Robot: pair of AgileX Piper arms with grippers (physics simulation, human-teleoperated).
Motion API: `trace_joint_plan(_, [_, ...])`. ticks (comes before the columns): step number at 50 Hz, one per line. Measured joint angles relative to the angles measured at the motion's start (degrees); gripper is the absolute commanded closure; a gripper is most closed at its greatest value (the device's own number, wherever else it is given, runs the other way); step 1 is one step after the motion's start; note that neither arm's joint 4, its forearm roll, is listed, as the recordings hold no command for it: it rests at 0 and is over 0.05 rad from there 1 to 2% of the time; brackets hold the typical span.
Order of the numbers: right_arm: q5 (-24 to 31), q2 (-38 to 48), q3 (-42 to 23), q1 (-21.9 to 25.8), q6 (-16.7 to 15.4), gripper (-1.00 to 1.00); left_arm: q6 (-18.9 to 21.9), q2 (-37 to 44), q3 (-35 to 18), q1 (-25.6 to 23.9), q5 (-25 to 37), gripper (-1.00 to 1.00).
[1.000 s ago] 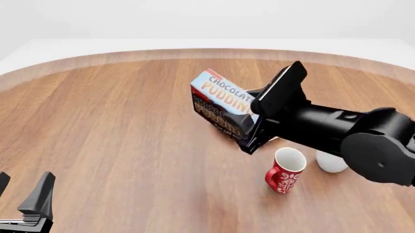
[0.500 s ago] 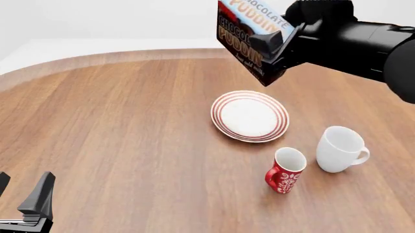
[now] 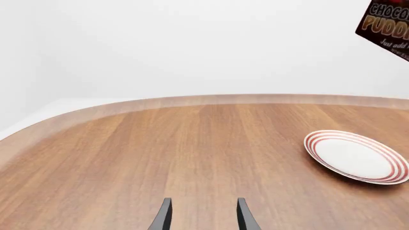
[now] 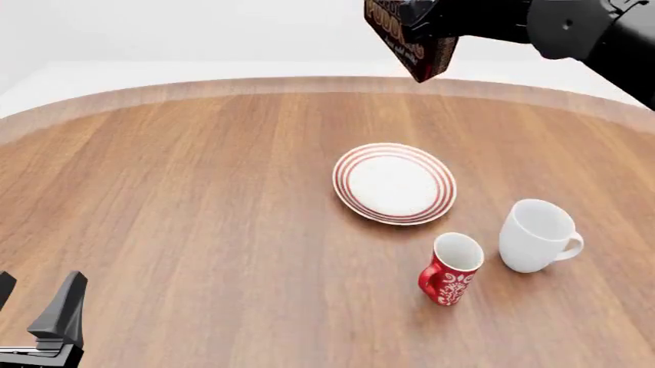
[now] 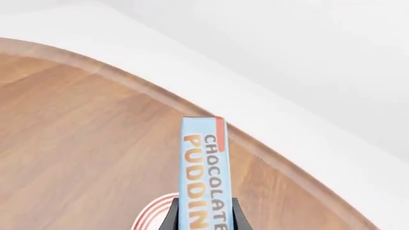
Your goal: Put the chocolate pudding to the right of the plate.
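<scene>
The chocolate pudding (image 4: 407,42) is a carton with dark brown sides, held high above the table's far side by my right gripper (image 4: 422,17), which is shut on it. In the right wrist view its light-blue top (image 5: 203,172) stands between the fingers (image 5: 171,219). The plate (image 4: 344,184), white with red rings, lies flat mid-table, below and in front of the carton. It also shows in the left wrist view (image 3: 314,144), as does the carton (image 3: 387,23). My left gripper (image 4: 31,305) is open and empty at the near left edge, far from both.
A plain white mug (image 4: 534,235) stands to the right of the plate and nearer to me. A red patterned mug (image 4: 450,270) stands just left of it, in front of the plate. The table's curved far edge (image 4: 256,83) runs behind.
My right arm has lifted the pudding from low over the plate up and to the far right, which uncovered the plate and the white mug. The left arm has not moved.
</scene>
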Motion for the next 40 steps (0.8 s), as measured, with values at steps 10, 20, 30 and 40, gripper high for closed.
trace_joint_plan(10, [1.23, 7.29, -7.05, -4.85, -0.85, 1.00, 0.00, 0.00, 0.00, 0.00, 0.00, -1.00])
trace_joint_plan(20, [1.79, 12.03, -10.56, -10.10, -2.38, 1.00, 0.00, 0.00, 0.00, 0.00, 0.00, -1.00])
trace_joint_plan(30, [1.80, 14.85, -11.78, -14.46, -3.97, 1.00, 0.00, 0.00, 0.00, 0.00, 0.00, -1.00])
trace_joint_plan(40, [0.75, 17.13, -11.12, -18.13, -4.55, 1.00, 0.00, 0.00, 0.00, 0.00, 0.00, -1.00])
